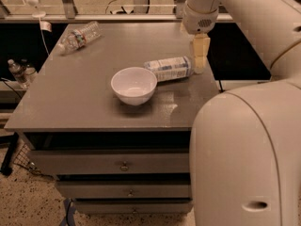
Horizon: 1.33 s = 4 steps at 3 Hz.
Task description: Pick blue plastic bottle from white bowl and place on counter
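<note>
The robot's white body (244, 159) fills the lower right of the frame and hides the front right corner of the counter (84, 93). The gripper (200, 60) hangs at centre right, pointing down, just beside the right end of the blue plastic bottle (169, 68). The gripper is open; whether it touches the bottle cannot be told. The bottle lies on its side on the counter, just right of the white bowl (136, 96). The bowl holds nothing. A slimmer clear bottle (79, 36) lies at upper left.
</note>
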Each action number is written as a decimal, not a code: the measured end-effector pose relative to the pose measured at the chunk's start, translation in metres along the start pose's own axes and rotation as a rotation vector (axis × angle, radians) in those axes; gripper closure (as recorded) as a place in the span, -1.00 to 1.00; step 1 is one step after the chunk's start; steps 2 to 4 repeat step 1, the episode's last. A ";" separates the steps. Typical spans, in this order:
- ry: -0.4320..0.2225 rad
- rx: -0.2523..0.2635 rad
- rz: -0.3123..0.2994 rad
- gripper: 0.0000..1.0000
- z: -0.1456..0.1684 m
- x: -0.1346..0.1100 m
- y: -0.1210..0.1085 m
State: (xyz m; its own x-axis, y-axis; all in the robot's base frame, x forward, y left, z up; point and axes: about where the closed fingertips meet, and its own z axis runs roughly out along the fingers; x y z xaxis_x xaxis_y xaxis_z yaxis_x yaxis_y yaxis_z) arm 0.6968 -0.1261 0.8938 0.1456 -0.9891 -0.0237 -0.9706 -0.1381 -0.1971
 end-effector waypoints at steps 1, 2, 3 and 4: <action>0.021 0.035 0.146 -1.00 -0.028 0.049 0.017; 0.021 0.035 0.146 -1.00 -0.028 0.049 0.017; 0.021 0.035 0.146 -1.00 -0.028 0.049 0.017; 0.021 0.035 0.146 -1.00 -0.028 0.049 0.017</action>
